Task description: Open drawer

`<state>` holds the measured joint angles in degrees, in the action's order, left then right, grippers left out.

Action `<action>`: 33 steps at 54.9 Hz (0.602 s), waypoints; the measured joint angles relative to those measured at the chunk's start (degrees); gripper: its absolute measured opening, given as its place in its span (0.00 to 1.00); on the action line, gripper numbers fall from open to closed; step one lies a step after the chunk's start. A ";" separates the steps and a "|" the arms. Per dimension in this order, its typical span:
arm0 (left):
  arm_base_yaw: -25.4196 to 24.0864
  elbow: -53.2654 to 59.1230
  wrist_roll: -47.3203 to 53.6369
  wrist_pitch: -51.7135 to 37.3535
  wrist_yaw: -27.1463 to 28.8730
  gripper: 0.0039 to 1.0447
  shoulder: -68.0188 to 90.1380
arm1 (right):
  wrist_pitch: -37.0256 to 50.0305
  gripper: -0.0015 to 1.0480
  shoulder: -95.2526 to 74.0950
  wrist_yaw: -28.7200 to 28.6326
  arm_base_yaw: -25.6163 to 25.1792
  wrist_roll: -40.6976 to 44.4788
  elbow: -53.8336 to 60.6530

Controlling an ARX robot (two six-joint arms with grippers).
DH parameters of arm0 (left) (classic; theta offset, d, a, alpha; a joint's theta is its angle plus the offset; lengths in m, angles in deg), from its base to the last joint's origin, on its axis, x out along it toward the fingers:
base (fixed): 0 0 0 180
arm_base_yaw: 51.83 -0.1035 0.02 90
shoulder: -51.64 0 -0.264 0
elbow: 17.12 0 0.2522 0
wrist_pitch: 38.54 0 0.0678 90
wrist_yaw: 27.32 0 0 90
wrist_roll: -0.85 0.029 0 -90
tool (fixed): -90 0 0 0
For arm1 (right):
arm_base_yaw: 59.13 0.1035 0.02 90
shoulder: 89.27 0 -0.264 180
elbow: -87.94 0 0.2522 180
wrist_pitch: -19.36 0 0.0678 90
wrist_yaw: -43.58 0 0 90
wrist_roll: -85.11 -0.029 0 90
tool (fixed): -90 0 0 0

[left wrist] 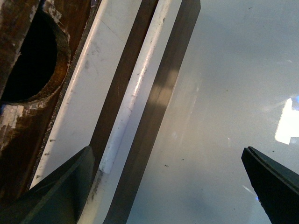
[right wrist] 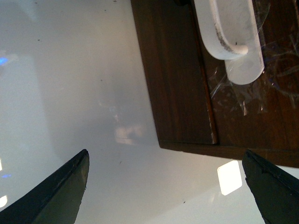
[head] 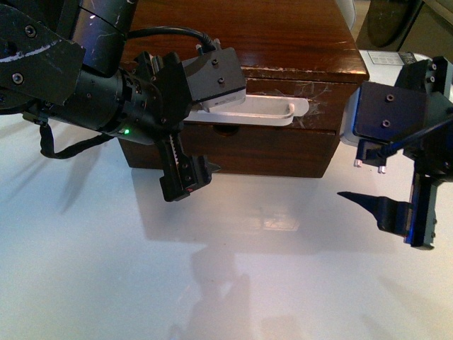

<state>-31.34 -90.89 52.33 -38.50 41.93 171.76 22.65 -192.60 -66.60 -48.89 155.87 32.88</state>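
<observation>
Fingers [left wrist: 60, 196] of the left gripper [head: 190, 177] stood spread wide with nothing between them. The gripper pointed down in front of the left half of the drawer [head: 322, 106]. In the left wrist view one fingertip lay just beside the white bar handle [head: 272, 112], and I could not tell if it touched. The other finger hung out over the white table [head: 248, 283]. The arm's wrist camera housing [head: 216, 78] covered the handle's left end from where I stood.

The right gripper [head: 386, 212] was likewise open and held nothing. It hung off the right corner of the wooden cabinet [head: 283, 35], apart from it, with one dark finger pointing in toward the middle.

The drawer sat in the upper part of the cabinet's front, just under the overhanging top, and faced the robot. Its long axis ran left to right, and the handle lay level along the same line. Its right end had a rounded tab, with whitish scuffs and crinkled clear film around it. Below was a dark panel [head: 269, 152] with a rounded notch in its top edge. The drawer front looked close to level with it, and I could not tell if it was out by a crack.

The tabletop stretched from the cabinet's foot toward the robot, and both grippers hung over it. The cabinet's right edge stood beside the right gripper.
</observation>
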 joint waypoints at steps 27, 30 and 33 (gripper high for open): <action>0.02 -0.02 0.46 0.50 -0.02 0.92 0.07 | 7.34 0.91 -7.85 0.70 5.66 -2.43 -5.33; 0.02 -0.02 0.50 0.52 -0.02 0.92 0.07 | 7.65 0.91 -8.35 0.70 5.86 -2.58 -5.75; 0.02 -0.02 0.57 0.52 -0.02 0.92 0.09 | 7.85 0.91 -8.72 0.70 6.03 -2.67 -6.23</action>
<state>-31.32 -90.91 52.90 -37.97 41.90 171.84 30.50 -201.32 -65.91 -42.86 153.20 26.65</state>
